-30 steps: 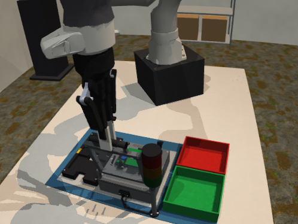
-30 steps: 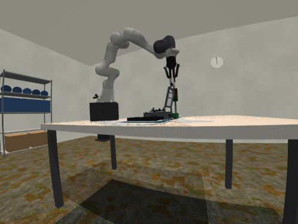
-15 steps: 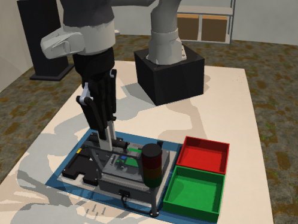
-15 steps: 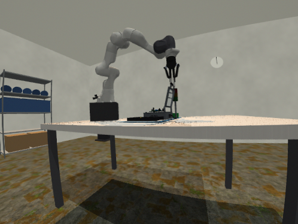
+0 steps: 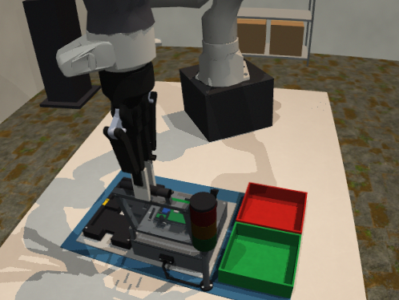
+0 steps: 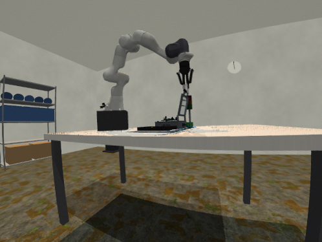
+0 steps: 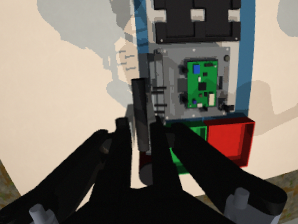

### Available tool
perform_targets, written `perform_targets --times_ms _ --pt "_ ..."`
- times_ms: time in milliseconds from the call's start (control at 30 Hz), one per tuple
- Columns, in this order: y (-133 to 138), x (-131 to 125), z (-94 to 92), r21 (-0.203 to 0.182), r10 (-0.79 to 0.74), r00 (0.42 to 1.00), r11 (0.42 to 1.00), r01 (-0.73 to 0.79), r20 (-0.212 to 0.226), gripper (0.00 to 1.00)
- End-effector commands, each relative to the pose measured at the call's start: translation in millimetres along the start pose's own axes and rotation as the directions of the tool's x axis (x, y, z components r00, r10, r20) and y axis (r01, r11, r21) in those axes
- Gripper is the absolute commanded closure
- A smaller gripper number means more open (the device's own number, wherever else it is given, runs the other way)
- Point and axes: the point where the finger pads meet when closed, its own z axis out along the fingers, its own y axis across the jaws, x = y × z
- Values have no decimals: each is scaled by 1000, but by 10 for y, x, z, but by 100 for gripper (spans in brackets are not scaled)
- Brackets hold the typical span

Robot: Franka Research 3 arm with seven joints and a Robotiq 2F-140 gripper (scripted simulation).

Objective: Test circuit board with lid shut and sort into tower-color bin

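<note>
The green circuit board (image 5: 176,216) (image 7: 202,86) lies face up on the plate of the grey tester (image 5: 160,245) (image 7: 172,72). The tester's lid (image 5: 151,188) (image 6: 182,108) (image 7: 141,106) stands tilted steeply up over the tester. My gripper (image 5: 140,180) (image 6: 185,88) (image 7: 141,113) is shut on the lid's handle at its raised top edge. The black tray (image 5: 105,227) (image 7: 196,15) beside the tester holds no board. The signal tower (image 5: 203,225) (image 6: 189,101) stands at the tester's front corner and shows no bright light.
A red bin (image 5: 272,206) (image 7: 230,139) and a green bin (image 5: 260,257) stand side by side to the right of the tester. The blue bench mat (image 5: 74,241) (image 7: 139,3) lies under tray and tester. The arm's black base (image 5: 226,100) stands behind.
</note>
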Motion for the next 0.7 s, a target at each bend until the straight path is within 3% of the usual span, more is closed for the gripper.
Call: perform_targets --times_ms 0,667 --pt "34 6 -2 -4 2 1000 1000 -2 0 100" --pt "243 4 -38 -4 2 1000 1000 -2 0 100"
